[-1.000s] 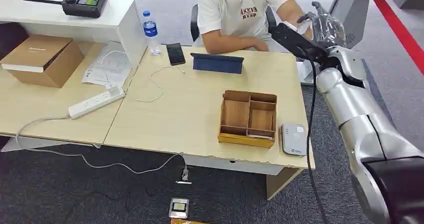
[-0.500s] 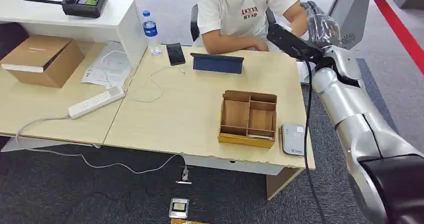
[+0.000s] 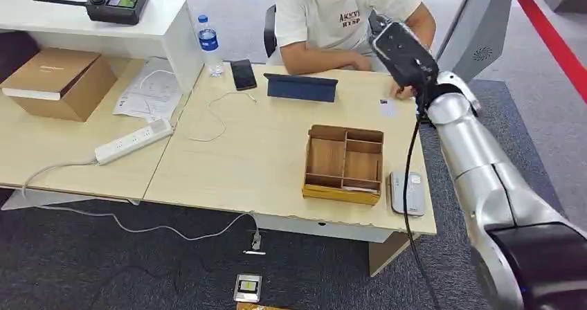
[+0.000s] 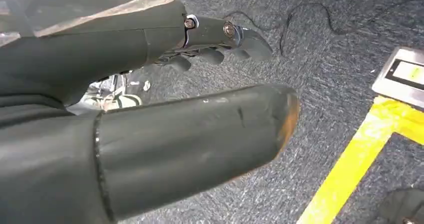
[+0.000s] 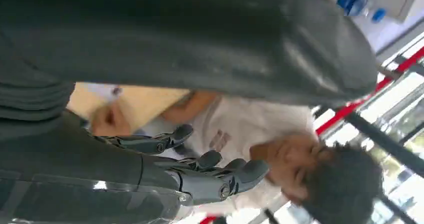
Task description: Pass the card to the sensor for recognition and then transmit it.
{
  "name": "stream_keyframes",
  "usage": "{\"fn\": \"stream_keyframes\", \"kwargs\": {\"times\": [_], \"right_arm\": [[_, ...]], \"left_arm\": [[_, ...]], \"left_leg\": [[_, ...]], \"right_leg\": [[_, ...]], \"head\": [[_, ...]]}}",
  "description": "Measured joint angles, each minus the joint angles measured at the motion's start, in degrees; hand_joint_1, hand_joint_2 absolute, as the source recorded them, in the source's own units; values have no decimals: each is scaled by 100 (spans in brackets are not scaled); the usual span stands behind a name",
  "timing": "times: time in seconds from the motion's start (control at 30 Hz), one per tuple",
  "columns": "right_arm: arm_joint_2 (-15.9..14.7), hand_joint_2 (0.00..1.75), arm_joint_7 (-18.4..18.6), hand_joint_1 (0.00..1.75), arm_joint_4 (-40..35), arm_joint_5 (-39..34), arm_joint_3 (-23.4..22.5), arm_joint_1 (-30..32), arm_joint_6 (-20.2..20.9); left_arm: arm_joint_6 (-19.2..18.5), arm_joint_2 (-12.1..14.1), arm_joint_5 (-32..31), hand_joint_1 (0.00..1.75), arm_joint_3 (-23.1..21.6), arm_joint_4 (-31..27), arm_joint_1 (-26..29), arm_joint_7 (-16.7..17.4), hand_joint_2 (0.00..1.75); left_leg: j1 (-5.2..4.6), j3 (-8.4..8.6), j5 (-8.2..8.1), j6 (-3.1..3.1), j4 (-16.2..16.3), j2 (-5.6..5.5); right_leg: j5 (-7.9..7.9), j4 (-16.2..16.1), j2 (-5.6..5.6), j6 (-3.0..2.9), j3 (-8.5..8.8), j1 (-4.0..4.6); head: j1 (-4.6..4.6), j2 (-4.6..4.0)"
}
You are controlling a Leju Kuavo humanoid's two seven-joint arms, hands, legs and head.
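Right hand (image 5: 200, 174) empty, fingers spread, above card (image 3: 387, 106) at desk's 1 o'clock; risk: thin flat card slips, person's arm bumped.

Table (image 3: 277, 165): tray (image 3: 344, 163) right of centre; sensor (image 3: 406, 193) just right of tray | card (image 3: 387, 107) behind tray; tablet (image 3: 300, 87) left of card; person (image 3: 339, 19) behind table

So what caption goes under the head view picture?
Robot's right arm reaches over the table toward a seated person, card lying nearby.

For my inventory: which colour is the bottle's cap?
Blue, on the water bottle; clearest in the head view.
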Motion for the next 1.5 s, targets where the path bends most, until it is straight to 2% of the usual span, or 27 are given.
{"fn": "stream_keyframes", "kwargs": {"times": [0.03, 0.07, 0.13, 0.2, 0.37, 0.57, 0.77, 1.07, 1.17, 1.3, 1.5], "right_arm": [[-55, 0, 157, 0, -247, -315, 2, 221, 220], [-96, 175, 289, 0, -448, -568, 7, 395, 367], [-255, 175, 633, 0, -947, -1121, 20, 815, 680], [-404, 175, 881, 0, -1377, -1402, 35, 1198, 819], [-833, 175, 1246, 0, -2385, -1395, 131, 1913, 764], [-1202, 175, 1663, 0, -3504, -1273, 205, 2921, 641], [-1443, 175, 1768, 0, -4225, -945, 247, 3413, 574], [-1604, 175, 1848, 0, -4738, -624, 337, 3872, 617], [-1622, 175, 1925, 0, -4869, -234, 369, 4004, 506], [-1641, 175, 2006, 0, -4998, 693, 459, 4115, 239], [-1628, 175, 1973, 0, -5214, 1194, 592, 4293, 54]], "left_arm": [[9, -9, 24, 0, 0, 0, 0, 0, 0], [13, -13, 52, 0, 0, 0, 2, 2, 0], [17, -26, 103, 0, 0, 0, 9, 33, 0], [17, -31, 136, 0, 0, 0, 26, 48, 0], [33, -35, 149, 0, 0, 0, 27, 66, 0], [33, -39, 96, 0, 0, 0, 41, 74, 0], [31, -46, 94, 0, 0, 0, 35, 85, 0], [33, -52, 52, 0, 0, 0, 31, 98, 0], [33, -52, 48, 0, 0, 0, 30, 103, 0], [44, -55, 79, 0, 0, 0, 30, 122, 0], [50, -61, 79, 0, -20, 0, 26, 157, 0]], "left_leg": [[0, 1, 0, 0, 1, -1], [0, 0, 0, 0, 1, -2], [0, 2, 0, 1, 2, -6], [-1, 0, -3, 4, 2, -5], [-1, 7, -10, 3, 3, 0], [-1, 5, -14, 0, 1, -1], [-1, 5, -15, -1, 0, 0], [-1, 5, -15, -1, 1, -1], [-1, 4, -15, 0, 0, -1], [-1, 4, -16, 0, 0, -1], [-1, 4, -16, 0, -1, -1]], "right_leg": [[0, -1, 0, 0, 1, 0], [0, -1, -1, 0, 1, 0], [-1, -6, -4, 1, 5, 0], [-1, -6, -3, 2, 4, -1], [-2, -10, 5, 2, 11, -1], [-4, -9, 6, 0, 7, 0], [-5, -9, 6, -1, 8, 1], [-5, -9, 6, -1, 8, 0], [-5, -9, 6, -1, 8, 0], [-6, -9, 6, -1, 8, 0], [-7, -9, 6, -1, 9, 0]], "head": [[0, 2], [-2, 0], [2, 2], [0, 2], [2, 0], [-2, 2], [0, 2], [-2, 2], [0, 2], [0, 2], [0, 0]]}}
